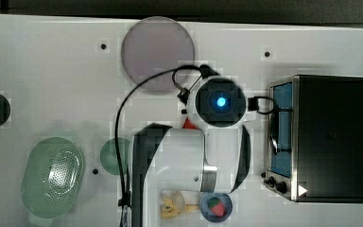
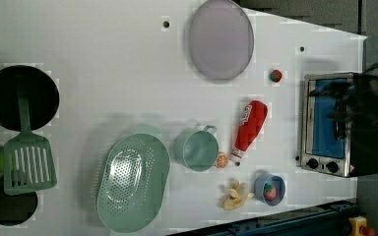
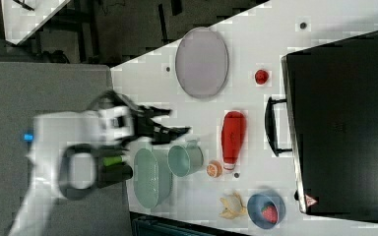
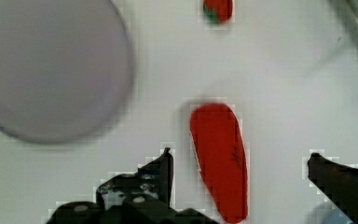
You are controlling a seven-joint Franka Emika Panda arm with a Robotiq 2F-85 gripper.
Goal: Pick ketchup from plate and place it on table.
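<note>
One bottle: the ketchup point(image 4: 220, 161) lies flat on the table point(image 2: 103, 73), between the two spread fingers of the gripper point(image 4: 240, 161) in the wrist view, touching neither.
Gripper: wide open, holding nothing.
Plate: the plate point(image 4: 46, 70) lies bare, well apart from the fingers and off to one side of the bottle.
Left view: the whole ketchup point(image 2: 248, 129) shows, white label and white tip included, beside a mint cup point(image 2: 197, 149) and an orange slice point(image 2: 221, 160).
Right view: the gripper point(image 3: 170, 123) hangs high over the ketchup, showing at the right view's left of it.
Top view: the arm covers the bottle but for a red sliver point(image 1: 188, 124).
Shapes: slim, rounded, glossy red bottle; flat, matte greyish-mauve round plate point(image 2: 220, 39); white tabletop with small dark holes.
Nearby: a small red strawberry-like ball point(image 4: 217, 9) beyond the bottle's rounded end.
</note>
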